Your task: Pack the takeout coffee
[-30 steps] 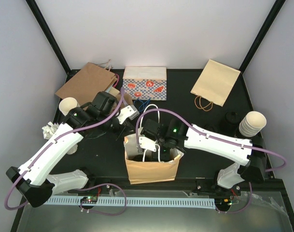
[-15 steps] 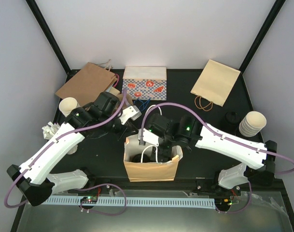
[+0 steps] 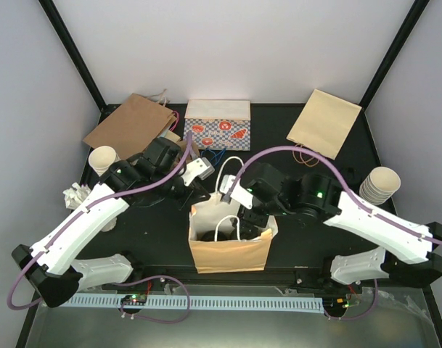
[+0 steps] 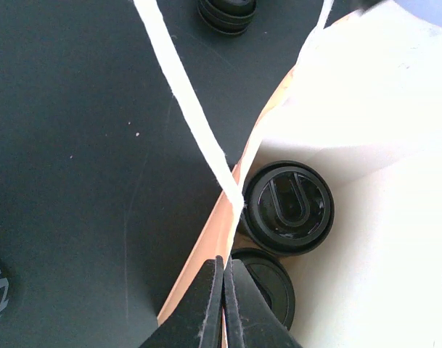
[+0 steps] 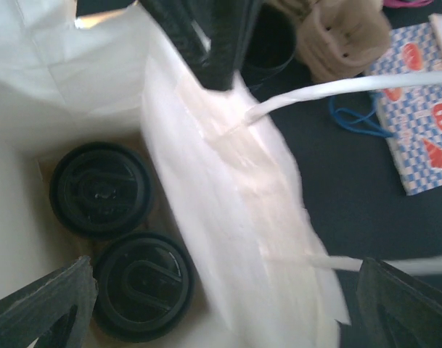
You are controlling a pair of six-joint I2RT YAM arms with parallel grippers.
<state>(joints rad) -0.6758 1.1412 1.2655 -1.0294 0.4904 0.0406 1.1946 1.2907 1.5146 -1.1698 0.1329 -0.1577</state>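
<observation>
Top view: the paper bag (image 3: 231,254) stands upright and open at the table's near edge, between the two arms. Your left gripper (image 3: 198,191) is at the bag's far-left corner. The right gripper (image 3: 242,209) hangs over the mouth on the far-right side. From here the inside only reads as dark, so you can't separate the cups.

Left wrist: the fingers (image 4: 210,304) are clenched, with the bag's rim pinched between them. A white handle strap (image 4: 184,94) runs up from that rim across the table. Inside the bag, one coffee cup (image 4: 287,206) is in full view with its lid on. The other coffee cup (image 4: 271,283) sits just beside it, nearer the fingers and partly hidden by them.

Right wrist: the right gripper (image 5: 221,290) is spread wide with nothing between its fingers, looking down past the bag wall. Both lidded cups sit side by side, close enough to touch, on the bag floor. The cardboard tray (image 5: 337,36) and the patterned box (image 5: 424,94) are outside the bag, beyond its rim.

My read: loading looks done, since both coffees are in the bag and upright, and you're at the retreat step. For the next move, lift the right arm straight up out of the mouth and watch the handle loops beside it, because a snag would tip the bag. Only after that should you release the left pinch on the rim.
</observation>
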